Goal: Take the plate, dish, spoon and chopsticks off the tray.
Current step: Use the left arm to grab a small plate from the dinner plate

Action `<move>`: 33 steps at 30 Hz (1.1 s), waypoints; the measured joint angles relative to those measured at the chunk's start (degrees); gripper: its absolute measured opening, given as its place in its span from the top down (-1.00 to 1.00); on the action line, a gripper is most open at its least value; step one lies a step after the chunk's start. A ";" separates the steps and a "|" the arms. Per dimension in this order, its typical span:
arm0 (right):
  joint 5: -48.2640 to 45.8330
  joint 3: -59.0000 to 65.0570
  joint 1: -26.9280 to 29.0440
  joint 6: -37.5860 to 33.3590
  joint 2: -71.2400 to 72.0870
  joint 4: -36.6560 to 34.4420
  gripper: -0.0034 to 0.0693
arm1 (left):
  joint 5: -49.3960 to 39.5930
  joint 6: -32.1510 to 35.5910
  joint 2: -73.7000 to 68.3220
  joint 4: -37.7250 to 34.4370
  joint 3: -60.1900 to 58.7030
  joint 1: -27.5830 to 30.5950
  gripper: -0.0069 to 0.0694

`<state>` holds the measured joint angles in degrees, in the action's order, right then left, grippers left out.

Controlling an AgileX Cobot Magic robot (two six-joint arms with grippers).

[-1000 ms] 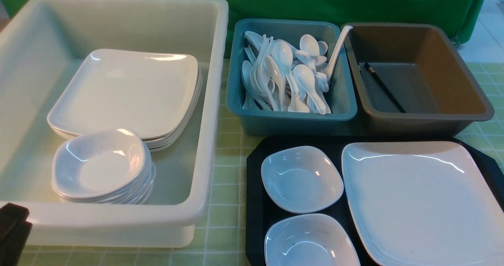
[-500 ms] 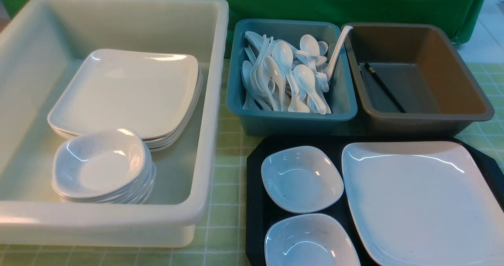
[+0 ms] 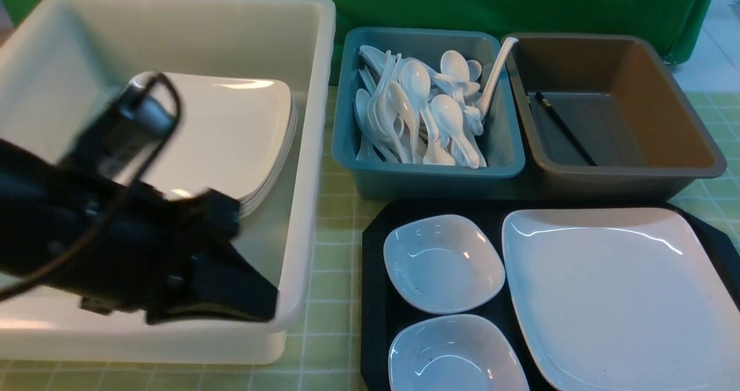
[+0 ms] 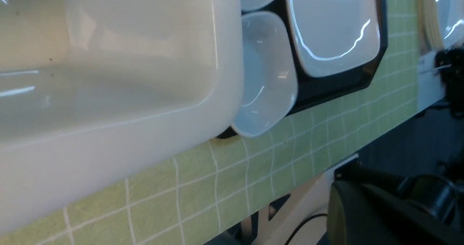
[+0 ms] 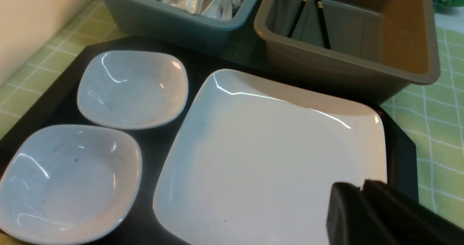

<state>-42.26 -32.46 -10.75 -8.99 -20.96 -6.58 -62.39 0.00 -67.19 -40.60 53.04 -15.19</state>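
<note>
Swinging into the left half of the front view, the left gripper (image 3: 266,307) is now hanging blurred over the white tub (image 3: 315,148), where a moment earlier you were seeing no arm at all. Its fingers are standing fully closed and, as far as the blur allows, carrying nothing. It is probably heading toward the lower right of the frame for the next piece.

The tray (image 3: 373,298) is sitting at lower right, still bearing the plate (image 3: 618,298) on its right side and two small dishes (image 3: 442,262) along its left side. No spoon or chopsticks are lying on it. The chopsticks (image 3: 563,128) are resting in the brown bin (image 3: 624,177). The spoon is presumably lying among the spoons (image 3: 416,113) in the teal bin (image 3: 428,177); you cannot tell which.

The tub's right wall and a strip of green cloth (image 3: 335,252) are separating the left gripper from the tray. Both bins are crowding the tray's upper edge, and the plate is running close to the tray's rim, so finger room is looking tight there. The right gripper (image 5: 362,190) is hovering over the plate's corner, fingers all but together, holding nothing.
</note>
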 joint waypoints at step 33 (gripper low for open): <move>1.24 0.11 0.00 0.00 0.00 0.05 0.68 | -3.80 8.72 -50.44 35.95 40.04 -29.95 -0.02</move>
<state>-41.03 -32.36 -10.75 -8.99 -20.96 -6.53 -66.19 8.72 -117.63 -4.65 93.08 -45.13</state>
